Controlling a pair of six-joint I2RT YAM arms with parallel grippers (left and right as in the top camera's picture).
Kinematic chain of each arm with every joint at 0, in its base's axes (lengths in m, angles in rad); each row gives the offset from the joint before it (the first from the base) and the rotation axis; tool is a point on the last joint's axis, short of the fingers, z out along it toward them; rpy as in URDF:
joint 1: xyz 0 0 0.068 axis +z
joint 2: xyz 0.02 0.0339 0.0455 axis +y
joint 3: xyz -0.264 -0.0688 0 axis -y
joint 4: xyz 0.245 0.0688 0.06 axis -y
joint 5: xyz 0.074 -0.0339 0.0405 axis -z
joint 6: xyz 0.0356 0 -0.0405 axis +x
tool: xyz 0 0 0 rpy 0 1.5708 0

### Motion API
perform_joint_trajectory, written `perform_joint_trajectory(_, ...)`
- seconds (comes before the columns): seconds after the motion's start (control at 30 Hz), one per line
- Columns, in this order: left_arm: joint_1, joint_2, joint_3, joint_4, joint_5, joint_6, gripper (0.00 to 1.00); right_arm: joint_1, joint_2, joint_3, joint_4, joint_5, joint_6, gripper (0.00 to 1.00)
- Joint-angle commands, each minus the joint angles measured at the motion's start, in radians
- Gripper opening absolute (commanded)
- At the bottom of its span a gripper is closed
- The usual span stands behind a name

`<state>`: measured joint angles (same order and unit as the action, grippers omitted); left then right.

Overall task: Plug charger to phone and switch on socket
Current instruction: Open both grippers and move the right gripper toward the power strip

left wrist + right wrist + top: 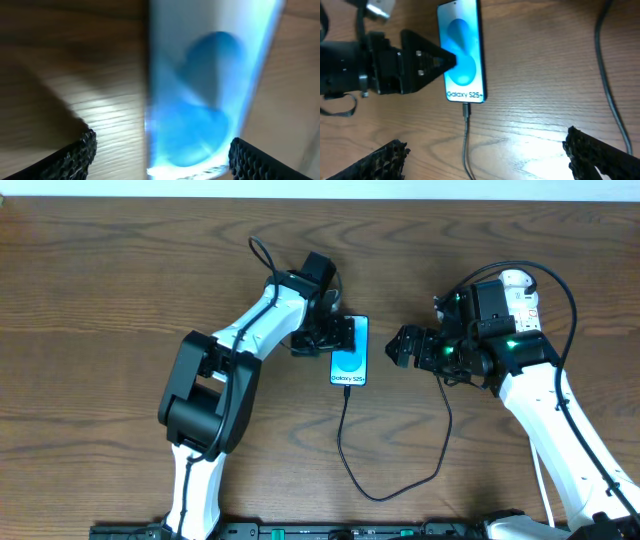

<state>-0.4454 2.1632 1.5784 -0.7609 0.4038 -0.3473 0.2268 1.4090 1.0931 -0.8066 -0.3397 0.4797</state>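
Note:
The phone lies flat with its blue screen up and "Galaxy S25+" at its near end. The charger cable is plugged into that end, its tip in the port. It loops toward me, then runs up to the right arm. My left gripper is open over the phone's left side. The blurred phone sits between its fingers, nearer the right one. My right gripper is open and empty just right of the phone. The white socket is mostly hidden under the right arm.
The left gripper's black body lies against the phone's left edge in the right wrist view. A second stretch of the cable runs along the right of that view. The wooden table is bare at the left.

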Motion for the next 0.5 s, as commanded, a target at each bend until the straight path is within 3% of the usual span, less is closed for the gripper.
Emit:
perform_joint_trajectory(0.0, 0.01, -0.048, -0.034, -0.032, -0.228, -0.013, 0.88, -0.005, 0.001, 0.008, -0.009, 0.028, -0.018, 0.99)
perform_joint_trajectory(0.23, 0.017, -0.286, -0.034, -0.052, -0.433, -0.013, 0.89, -0.005, 0.001, 0.008, 0.0, 0.029, -0.017, 0.99)
perform_joint_trajectory(0.47, 0.045, -0.451, -0.034, -0.06, -0.536, -0.012, 0.89, -0.033, 0.0, 0.008, -0.001, 0.035, -0.012, 0.99)
